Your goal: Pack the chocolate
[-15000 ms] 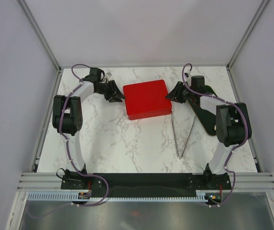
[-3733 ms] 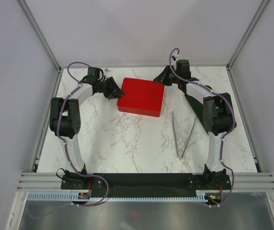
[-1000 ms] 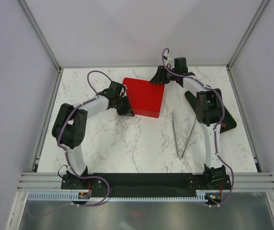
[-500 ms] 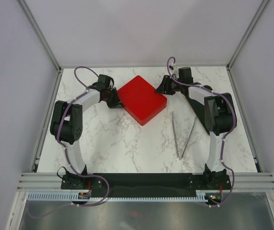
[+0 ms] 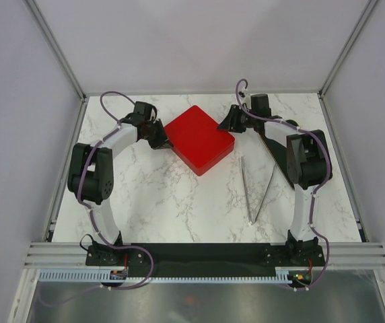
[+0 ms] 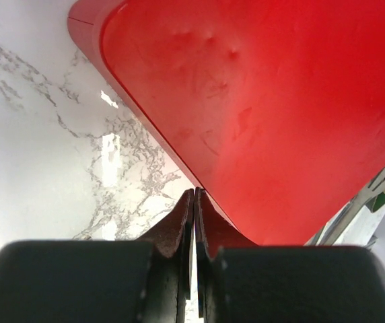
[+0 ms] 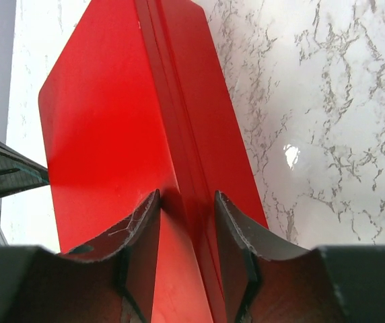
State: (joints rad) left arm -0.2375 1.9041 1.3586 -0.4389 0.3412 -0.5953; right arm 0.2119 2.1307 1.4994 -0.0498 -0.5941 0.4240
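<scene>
The closed red box (image 5: 199, 139) lies turned like a diamond at the back middle of the marble table. No chocolate shows in any view. My left gripper (image 5: 164, 141) is shut and empty, its tips (image 6: 194, 195) right beside the box's left edge (image 6: 266, 101). My right gripper (image 5: 227, 123) is at the box's upper right side. In the right wrist view its fingers (image 7: 186, 202) straddle the box's edge (image 7: 112, 114) and clamp it.
Two long metal tweezer arms (image 5: 246, 188) lie in a V on the table right of the box. A black tray (image 5: 281, 151) lies under the right arm. Frame posts and grey walls bound the table's back and sides.
Since one second ago the box has swung round into a diamond position. My left gripper moved from the box's lower left side back to its left corner. Little has moved in the last half second.
</scene>
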